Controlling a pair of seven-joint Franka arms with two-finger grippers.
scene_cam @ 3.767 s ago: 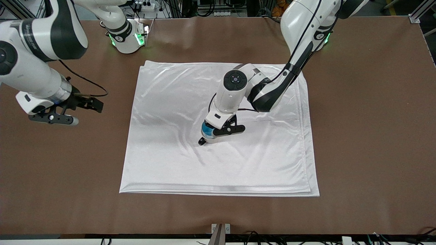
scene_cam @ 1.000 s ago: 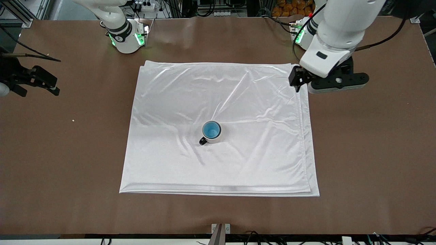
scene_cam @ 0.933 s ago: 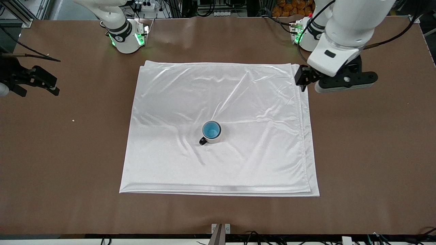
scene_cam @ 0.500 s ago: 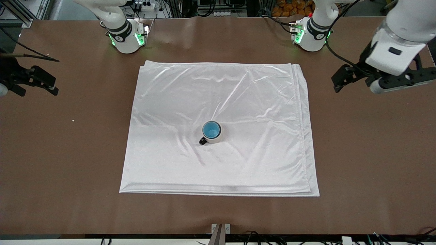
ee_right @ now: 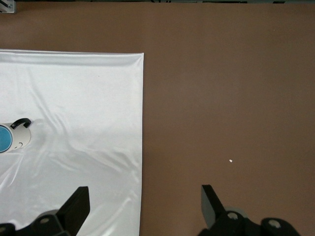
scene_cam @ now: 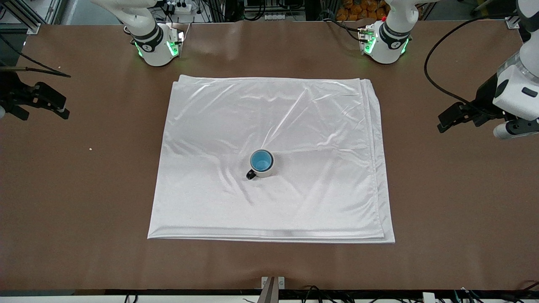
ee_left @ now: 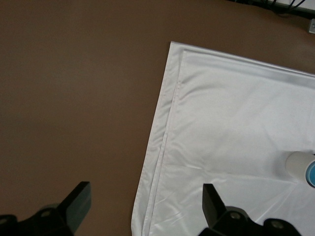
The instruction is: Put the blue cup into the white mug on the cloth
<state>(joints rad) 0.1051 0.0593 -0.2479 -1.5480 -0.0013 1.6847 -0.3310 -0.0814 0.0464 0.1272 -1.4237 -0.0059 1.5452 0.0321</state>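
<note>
The white mug (scene_cam: 267,170) with its black loop handle stands upright near the middle of the cloth (scene_cam: 294,126). The blue cup (scene_cam: 261,160) sits inside it, its bright blue inside showing. My left gripper (scene_cam: 448,121) is open and empty over bare table at the left arm's end; in the left wrist view (ee_left: 145,206) it hangs over the cloth's edge (ee_left: 162,147), with the mug (ee_left: 298,164) farther off. My right gripper (scene_cam: 54,103) waits open and empty over the table at the right arm's end. The right wrist view (ee_right: 143,206) shows the mug (ee_right: 19,135) and cup (ee_right: 4,139).
The brown table (scene_cam: 442,202) surrounds the cloth on all sides. Both arm bases (scene_cam: 158,46) (scene_cam: 385,42) stand along the table's edge farthest from the front camera. A tiny white crumb (scene_cam: 90,148) lies on the table toward the right arm's end.
My left gripper let go of the blue cup in the mug, rose, and swung off the cloth toward the left arm's end of the table. My right gripper drew back toward its end.
</note>
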